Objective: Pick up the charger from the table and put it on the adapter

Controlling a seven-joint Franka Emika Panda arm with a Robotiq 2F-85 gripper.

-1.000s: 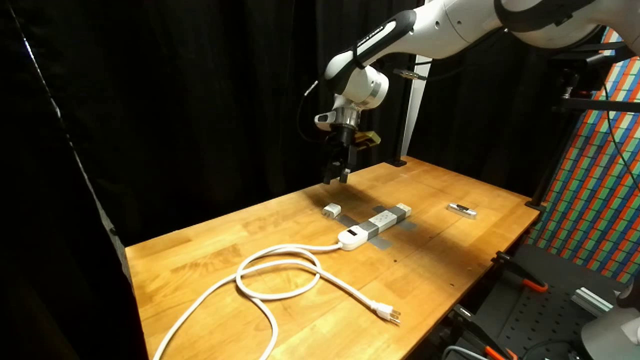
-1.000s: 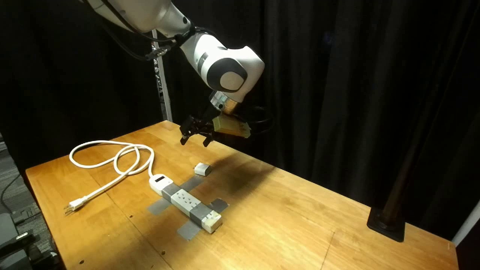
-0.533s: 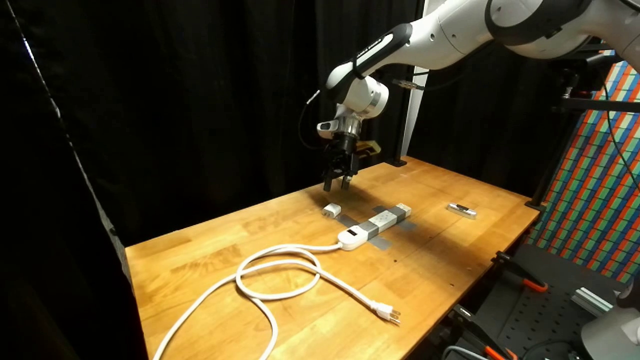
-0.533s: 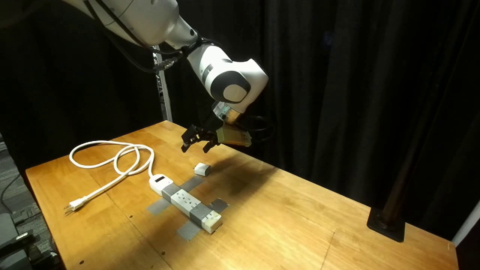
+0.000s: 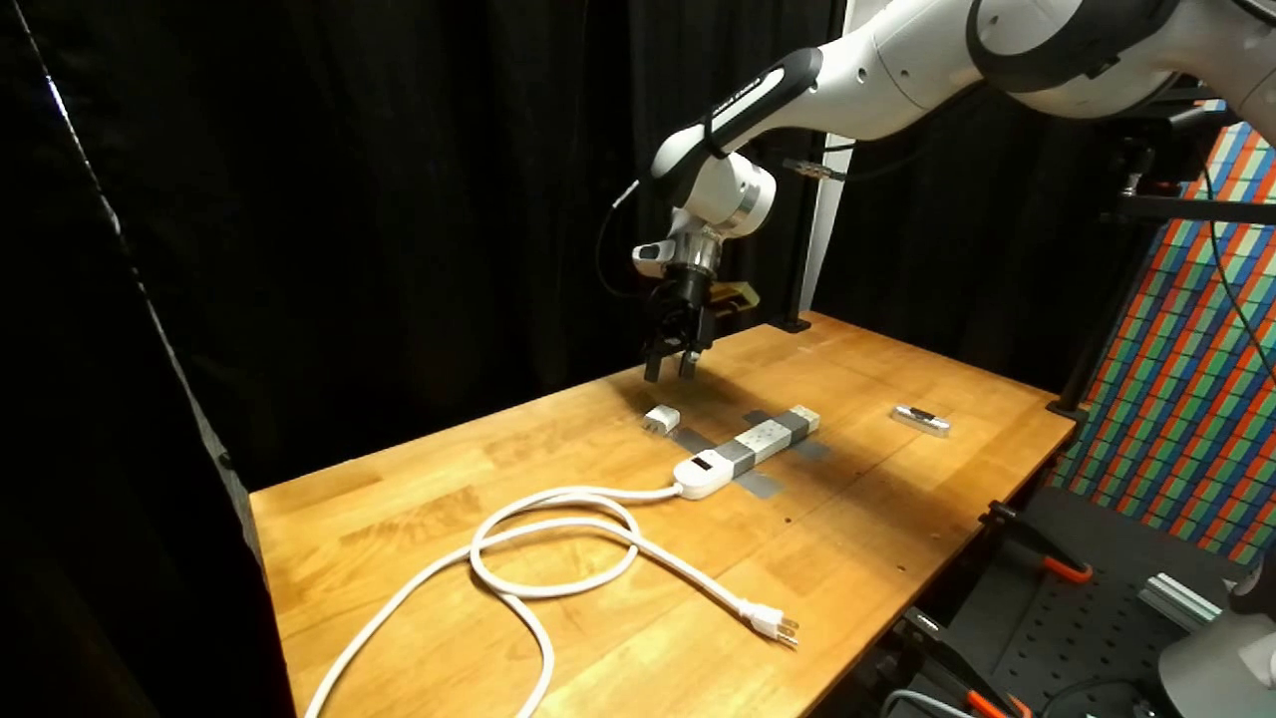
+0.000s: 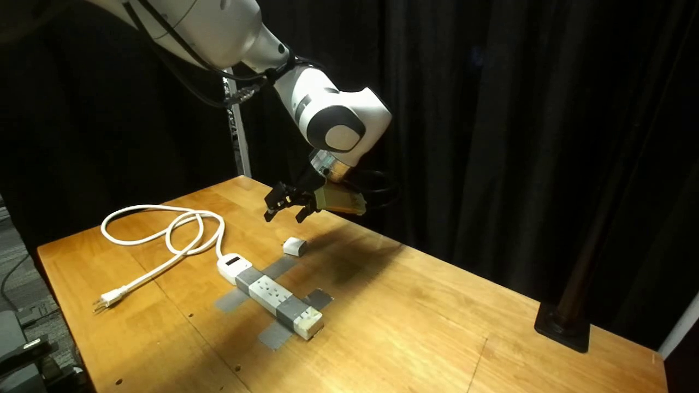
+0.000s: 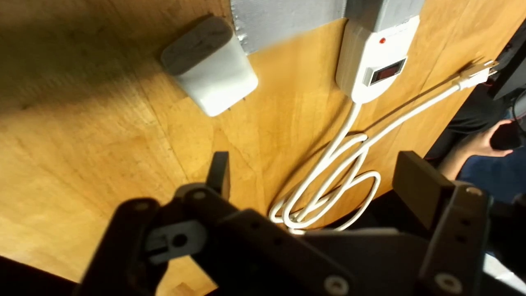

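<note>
The charger (image 5: pixel 662 419), a small white block, lies on the wooden table beside the adapter (image 5: pixel 766 438). It shows in an exterior view (image 6: pixel 295 246) and near the top of the wrist view (image 7: pixel 224 78), its prongs mostly hidden. The adapter is a white power strip with grey tape across it; it also shows in an exterior view (image 6: pixel 270 293) and at the wrist view's upper right (image 7: pixel 382 61). My gripper (image 5: pixel 670 373) is open and empty above the table near the charger, not touching it. Its fingers are spread wide in the wrist view (image 7: pixel 314 168).
The adapter's white cable (image 5: pixel 558 593) loops across the table (image 5: pixel 399 519) to a plug (image 5: pixel 768 620). A small silver bar (image 5: pixel 920 420) lies beyond the adapter. A black post base (image 6: pixel 562 327) stands near the table edge. A person's hand (image 7: pixel 481 142) shows beyond the table edge.
My gripper has moved down toward the table, mostly in the earlier half second, and has since stayed almost still. It stays open. The charger and adapter have not moved.
</note>
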